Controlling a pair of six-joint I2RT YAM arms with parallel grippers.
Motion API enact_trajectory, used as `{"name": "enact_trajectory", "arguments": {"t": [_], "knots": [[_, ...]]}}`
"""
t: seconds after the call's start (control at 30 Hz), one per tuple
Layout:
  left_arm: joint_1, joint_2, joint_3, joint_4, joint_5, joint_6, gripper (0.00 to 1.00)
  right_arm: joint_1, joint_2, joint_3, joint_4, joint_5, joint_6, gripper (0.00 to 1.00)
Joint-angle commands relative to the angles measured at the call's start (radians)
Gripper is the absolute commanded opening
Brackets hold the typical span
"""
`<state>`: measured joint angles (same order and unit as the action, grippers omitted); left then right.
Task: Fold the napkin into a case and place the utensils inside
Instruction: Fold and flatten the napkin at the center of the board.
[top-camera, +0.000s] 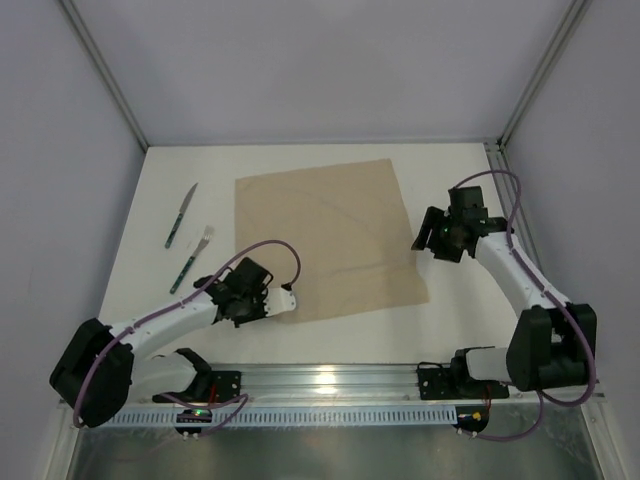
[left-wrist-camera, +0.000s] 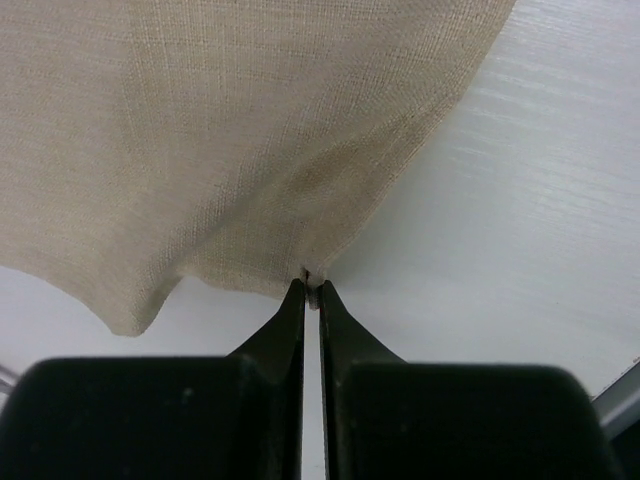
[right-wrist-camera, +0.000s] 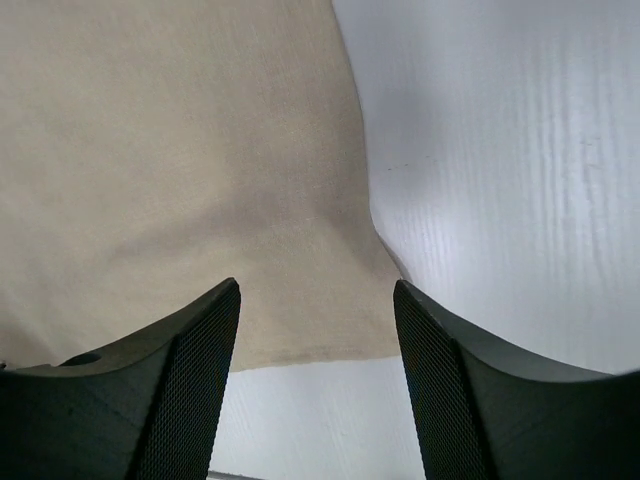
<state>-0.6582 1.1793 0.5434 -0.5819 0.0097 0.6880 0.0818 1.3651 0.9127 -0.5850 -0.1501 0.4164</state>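
From above: spot the napkin (top-camera: 325, 235) spread flat in the middle, not yet folded, with knife (top-camera: 181, 216) and fork (top-camera: 192, 258) well off to its left. At its near-left corner, left gripper (top-camera: 285, 300), clamped on cloth. By the right edge, right gripper (top-camera: 422, 240), spread wide, holding nothing.

Left wrist: tips pinched tight on the hem, fabric fanning away ahead.

Right wrist: fingers (right-wrist-camera: 170, 390) apart, straddling a cloth corner just below.

Looks like a first fold coming, led from the left, nearer and already gripping.
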Motion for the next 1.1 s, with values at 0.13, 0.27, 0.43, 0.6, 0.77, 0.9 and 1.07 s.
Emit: {"name": "enact_trajectory", "arguments": {"t": [0.13, 0.27, 0.43, 0.6, 0.77, 0.9, 1.07], "knots": [[0.072, -0.183, 0.030, -0.044, 0.022, -0.064, 0.00, 0.025, -0.222, 0.121, -0.277, 0.141, -0.095, 0.68], [0.173, -0.207, 0.052, -0.065, 0.033, -0.038, 0.00, 0.174, -0.280, 0.329, -0.285, 0.139, -0.276, 0.67], [0.279, -0.191, 0.064, -0.104, 0.082, -0.047, 0.00, 0.386, -0.428, 0.226, 0.005, -0.059, -0.707, 0.68], [0.313, -0.182, 0.092, -0.142, 0.070, -0.056, 0.00, 0.463, -0.466, -0.015, -0.177, -0.232, -1.280, 0.67], [0.313, -0.152, 0.150, -0.185, 0.059, -0.096, 0.00, 0.466, -0.439, -0.173, -0.205, -0.148, -1.378, 0.67], [0.313, -0.130, 0.167, -0.202, 0.072, -0.110, 0.00, 0.466, -0.364, -0.201, -0.174, -0.126, -1.412, 0.67], [0.313, -0.138, 0.170, -0.208, 0.059, -0.113, 0.00, 0.466, -0.255, -0.271, -0.087, -0.048, -1.409, 0.64]]}}
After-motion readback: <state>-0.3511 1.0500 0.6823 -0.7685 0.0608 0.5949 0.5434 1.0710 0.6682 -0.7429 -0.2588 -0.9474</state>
